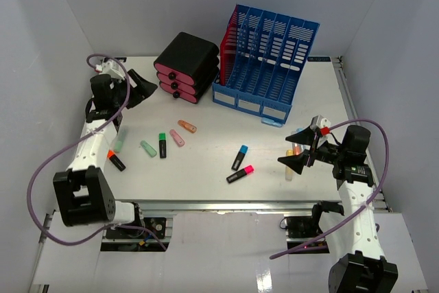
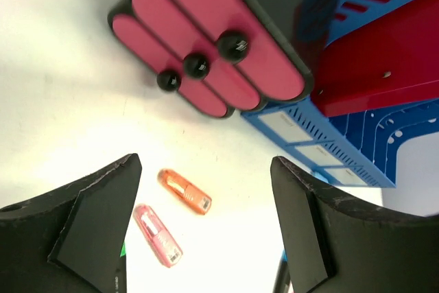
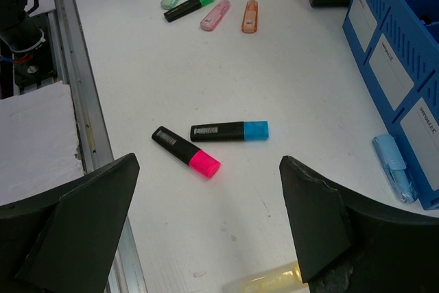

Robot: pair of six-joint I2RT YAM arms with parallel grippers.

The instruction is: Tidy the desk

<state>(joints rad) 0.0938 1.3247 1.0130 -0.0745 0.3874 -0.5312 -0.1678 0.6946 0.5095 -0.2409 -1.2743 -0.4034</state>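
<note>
Both my grippers hang wide, nothing between the fingers. The bench point(image 1: 199, 111) stretches ahead of my bases, littered with loose highlighters. The drawer unit point(image 1: 186, 66) stands at its 11 o'clock and the blue file rack point(image 1: 264, 66) at 1 o'clock.

My right gripper point(image 1: 300, 150) hovers at 4 o'clock, facing the pink-tipped marker point(image 3: 185, 151) and blue-tipped marker point(image 3: 230, 130). I judge that the top drawer's knob is my next grasp, with my left gripper. The markers lie close together, so to pick one I should turn my wrist to span one barrel across its width. Then I should descend straight on the end farthest from its neighbour, so that I do not nudge it.

My left gripper point(image 1: 143, 87) moves by the drawers, above the orange highlighter point(image 2: 185, 192). I take one pen at a time.
</note>
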